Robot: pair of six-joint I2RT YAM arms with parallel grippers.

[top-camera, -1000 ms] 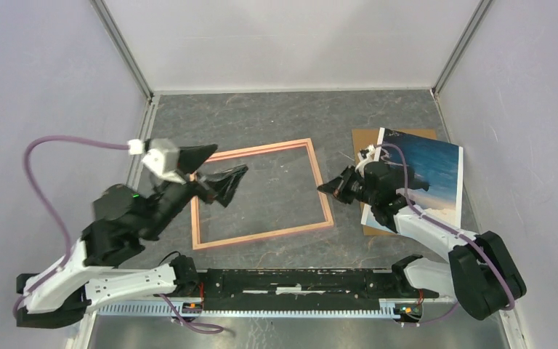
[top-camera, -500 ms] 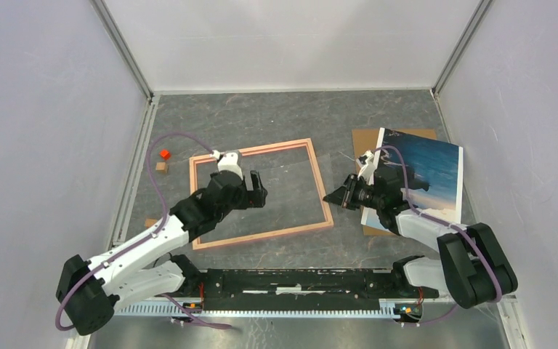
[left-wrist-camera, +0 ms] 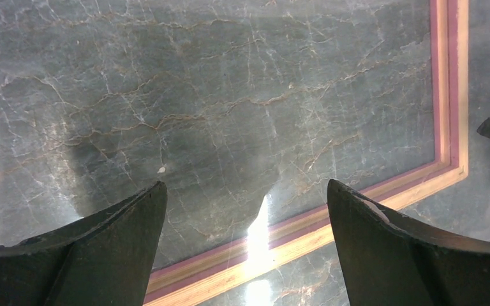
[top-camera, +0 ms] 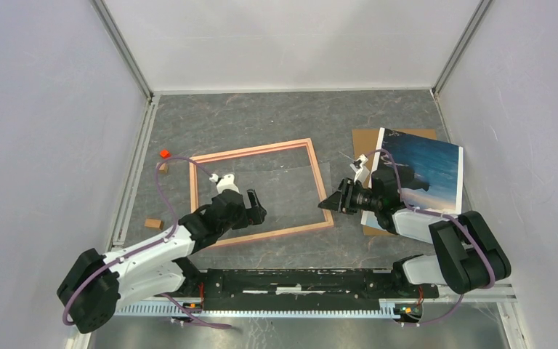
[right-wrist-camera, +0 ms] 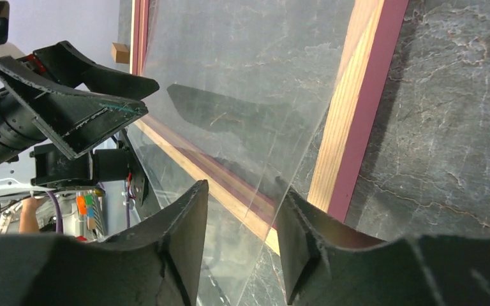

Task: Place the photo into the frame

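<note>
Left end effector (top-camera: 253,207) has come down, wide open, over the frame's (top-camera: 254,151) 6 o'clock rail. Right end effector (top-camera: 332,200), part-open, is probably releasing the clear pane (right-wrist-camera: 261,76). Photo (top-camera: 429,167) waits at 3 o'clock.

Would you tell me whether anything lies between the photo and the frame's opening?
Yes. A clear pane lies over the frame's opening, one edge between the fingers of the open right gripper. The open left gripper hovers above the near rail. The photo lies to the right, partly under the right arm.
</note>
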